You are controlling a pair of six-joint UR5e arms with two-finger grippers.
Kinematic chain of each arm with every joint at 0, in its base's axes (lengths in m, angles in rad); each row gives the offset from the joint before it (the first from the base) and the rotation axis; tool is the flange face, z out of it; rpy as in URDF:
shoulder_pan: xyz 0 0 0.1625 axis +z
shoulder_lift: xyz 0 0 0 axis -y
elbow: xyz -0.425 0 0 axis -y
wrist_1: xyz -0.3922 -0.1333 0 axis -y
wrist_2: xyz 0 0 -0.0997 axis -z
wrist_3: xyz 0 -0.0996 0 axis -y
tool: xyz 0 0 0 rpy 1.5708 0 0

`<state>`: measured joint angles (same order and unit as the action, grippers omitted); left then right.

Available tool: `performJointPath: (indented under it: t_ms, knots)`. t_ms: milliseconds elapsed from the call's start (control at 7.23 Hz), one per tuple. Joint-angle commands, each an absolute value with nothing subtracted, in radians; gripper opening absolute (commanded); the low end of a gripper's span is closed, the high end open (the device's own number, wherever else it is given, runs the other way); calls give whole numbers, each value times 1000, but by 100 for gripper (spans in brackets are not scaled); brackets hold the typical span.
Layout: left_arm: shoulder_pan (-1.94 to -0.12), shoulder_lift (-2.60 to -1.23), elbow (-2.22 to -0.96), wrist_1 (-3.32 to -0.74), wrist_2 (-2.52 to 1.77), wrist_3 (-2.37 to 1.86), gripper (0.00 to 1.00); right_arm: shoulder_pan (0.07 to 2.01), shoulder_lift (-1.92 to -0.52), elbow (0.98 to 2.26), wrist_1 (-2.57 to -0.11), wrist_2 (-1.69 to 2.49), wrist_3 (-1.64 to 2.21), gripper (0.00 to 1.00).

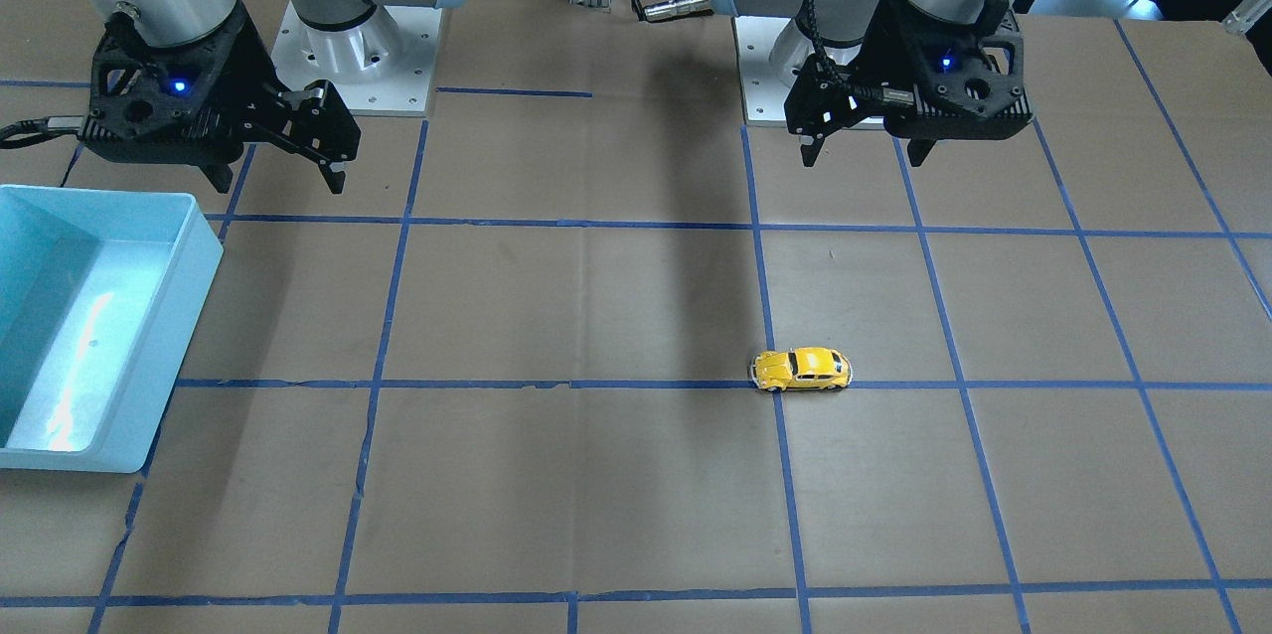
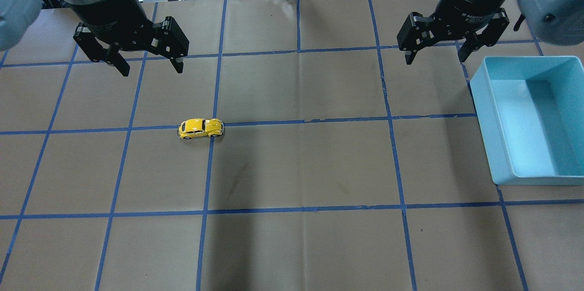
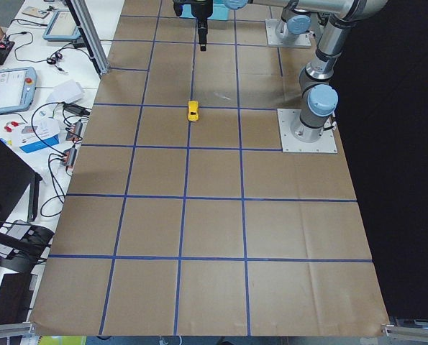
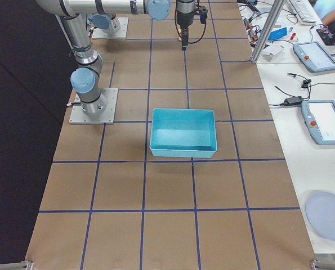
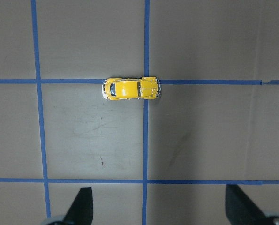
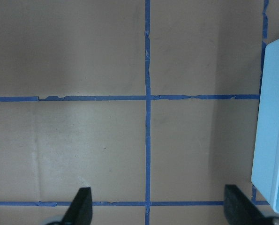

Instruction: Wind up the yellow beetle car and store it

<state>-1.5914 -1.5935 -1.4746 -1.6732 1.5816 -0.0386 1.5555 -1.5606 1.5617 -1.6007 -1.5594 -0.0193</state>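
Note:
The yellow beetle car (image 2: pixel 200 128) sits on its wheels on the brown table, on a blue tape line left of centre. It also shows in the front view (image 1: pixel 801 369), the left side view (image 3: pixel 193 111) and the left wrist view (image 5: pixel 131 88). My left gripper (image 2: pixel 148 66) is open and empty, raised behind the car; it also shows in the front view (image 1: pixel 863 153). My right gripper (image 2: pixel 437 56) is open and empty, raised at the back right beside the bin; it also shows in the front view (image 1: pixel 278 182).
An empty light-blue bin (image 2: pixel 529 120) stands at the table's right side, also in the front view (image 1: pixel 89 316) and the right side view (image 4: pixel 183 133). Blue tape lines grid the table (image 2: pixel 301 168). Tablets and cables lie on the side benches.

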Motion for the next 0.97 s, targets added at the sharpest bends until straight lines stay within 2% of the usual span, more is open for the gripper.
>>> performJointPath:
  t_ms: [0, 415, 830]
  knots:
    - [-1592, -1598, -1474, -1675, 1572, -47, 100, 1555, -1560, 1562, -1601, -1559, -20, 100]
    - [-1591, -1621, -1511, -1661, 1568, -31, 100, 1555, -1560, 1562, -1600, -1560, -20, 100]
    - [-1585, -1719, -1581, -1558, 1568, 326, 100, 1555, -1562, 1563, -1600, -1560, -20, 100]
